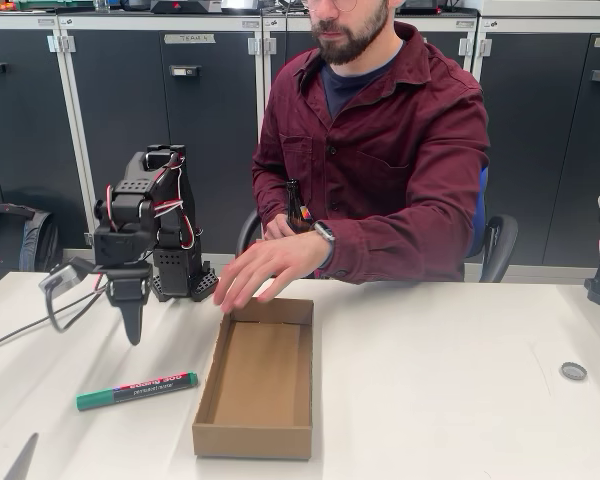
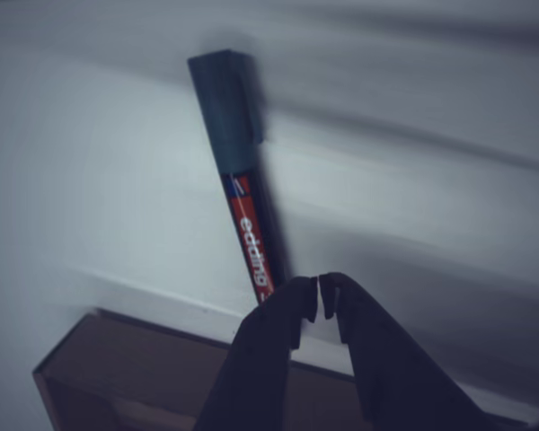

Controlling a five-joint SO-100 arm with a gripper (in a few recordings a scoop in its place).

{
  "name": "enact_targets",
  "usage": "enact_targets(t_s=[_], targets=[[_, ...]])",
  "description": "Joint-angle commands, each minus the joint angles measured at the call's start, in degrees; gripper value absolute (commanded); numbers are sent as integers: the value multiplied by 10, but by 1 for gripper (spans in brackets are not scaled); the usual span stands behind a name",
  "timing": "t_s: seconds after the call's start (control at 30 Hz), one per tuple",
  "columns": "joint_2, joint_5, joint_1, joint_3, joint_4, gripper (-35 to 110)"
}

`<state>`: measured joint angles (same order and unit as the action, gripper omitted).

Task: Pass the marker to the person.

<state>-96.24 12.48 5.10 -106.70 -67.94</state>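
**Marker on the counter, jaws closed above it**

In the fixed view we see the marker (image 1: 137, 390) lying flat on the white counter (image 1: 430, 400) near its front left part, just left of an open cardboard box (image 1: 258, 378) and apart from it. The arm (image 1: 145, 235) stands toward the counter's back left, and the jaws (image 1: 131, 325) point straight down, hanging above the counter just behind the marker without touching it.

In the wrist view we see the jaws (image 2: 318, 296) with their tips pressed together and holding nothing. The marker (image 2: 238, 171) lies beyond them; its lower end is hidden behind the tips. That view is dim and smeared, so the box (image 2: 153, 377) shows only as a brown corner, cut off by the bottom edge.

The person (image 1: 380, 150) sits behind the counter's back edge, the head cut off by the frame. One hand (image 1: 265, 268) reaches forward, palm down, over the back wall of the box. A brown bottle (image 1: 296, 208) stands behind that arm, mostly hidden. A small round grey thing (image 1: 573, 371) lies near the counter's right edge; we cannot tell what it is.
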Motion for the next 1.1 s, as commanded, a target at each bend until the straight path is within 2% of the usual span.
enact_targets(t_s=[0.0, 0.47, 0.77, 1.07], targets=[[36, -38, 2, 40, 7, 0], [77, -71, -1, 60, 6, 19], [94, -57, -8, 34, 36, 18], [101, 20, -49, 28, 7, 18]])
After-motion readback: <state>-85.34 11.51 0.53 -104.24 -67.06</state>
